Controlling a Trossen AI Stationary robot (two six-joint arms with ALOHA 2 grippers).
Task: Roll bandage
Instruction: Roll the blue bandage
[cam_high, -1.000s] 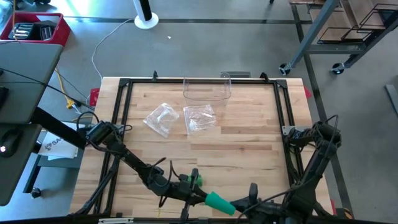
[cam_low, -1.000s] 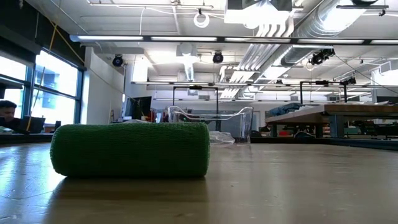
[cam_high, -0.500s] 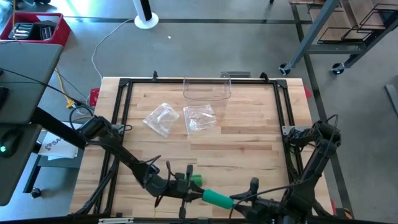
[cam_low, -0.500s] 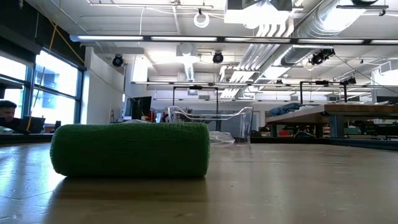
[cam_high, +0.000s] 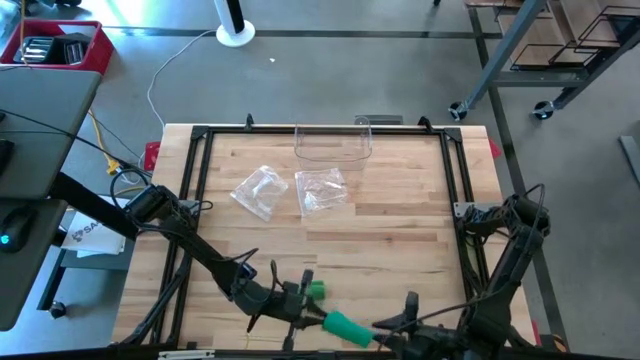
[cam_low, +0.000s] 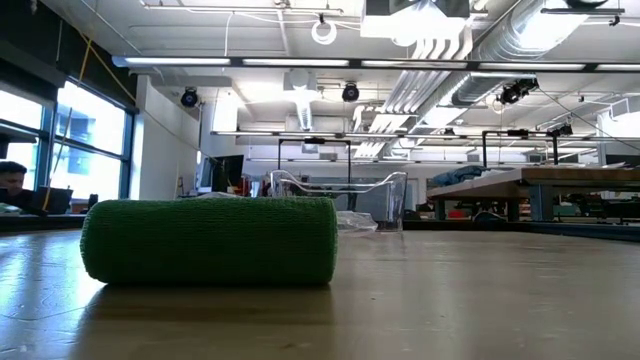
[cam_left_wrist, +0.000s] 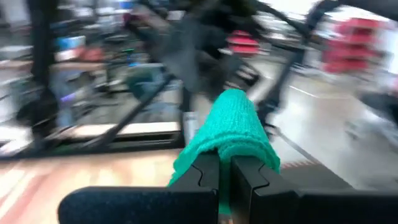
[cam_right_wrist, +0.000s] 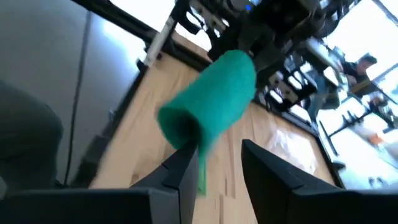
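Note:
A green bandage roll (cam_high: 346, 329) is held above the table's near edge between my two grippers. My left gripper (cam_high: 303, 308) is shut on it; the roll points away from the fingers in the left wrist view (cam_left_wrist: 236, 127). My right gripper (cam_high: 398, 326) is open at the roll's other, hollow end (cam_right_wrist: 177, 129), its fingers (cam_right_wrist: 186, 167) on either side of a loose tail (cam_right_wrist: 202, 174). A second green piece (cam_high: 316, 290) lies by my left gripper. The low view shows a green roll (cam_low: 210, 240) lying on its side on the table. My left gripper pinches the near end of the roll (cam_left_wrist: 214, 163) between its two fingers (cam_left_wrist: 205, 177), coming level from the table's left and pointing along the roll. The roll sticks out past the fingertips, lifted clear of the table. Whether my right gripper's fingers touch the tail cannot be told.
A clear plastic bin (cam_high: 332, 146) stands at the table's far edge. Two clear plastic bags (cam_high: 258, 190) (cam_high: 322, 190) lie in front of it. Bare wood (cam_high: 400, 240) lies between them and the grippers. A black frame (cam_high: 455, 170) runs round the table.
My left gripper has drawn a little toward the table's left with the green roll still in its fingers. The roll has shifted with it and stays lifted. The roll in the low view has kept still.

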